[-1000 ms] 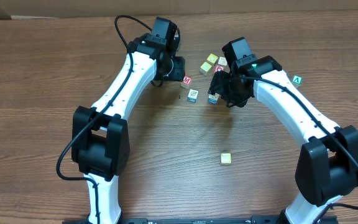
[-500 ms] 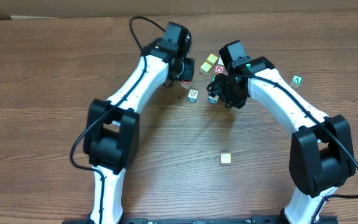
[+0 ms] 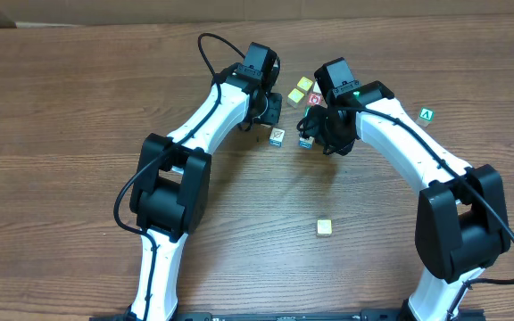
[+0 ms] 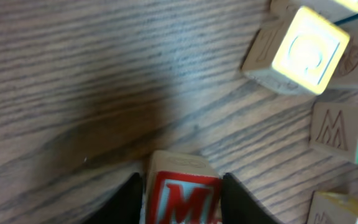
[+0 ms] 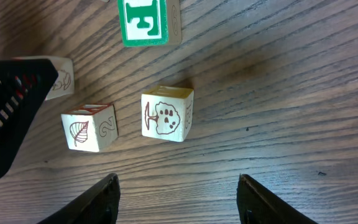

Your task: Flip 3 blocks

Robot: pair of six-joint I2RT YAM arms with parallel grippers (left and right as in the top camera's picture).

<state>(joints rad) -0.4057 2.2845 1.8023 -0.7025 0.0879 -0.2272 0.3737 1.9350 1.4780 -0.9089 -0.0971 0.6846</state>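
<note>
1. A wooden table [image 3: 61,178] with brown grain running left to right carried every item below.
2. A yellow-topped cube [image 3: 294,96] sat upright at the left side of the cluster near the far edge. In the left wrist view, its top [image 4: 309,50] carried a faint rounded letter.
3. A pale yellow cube [image 3: 325,227] lay alone, well apart from the cluster, towards the near edge.
4. A green "A" cube [image 3: 427,114] lay alone on the right.
5. A tan strip [image 3: 373,7] ran beyond the far edge.
</note>
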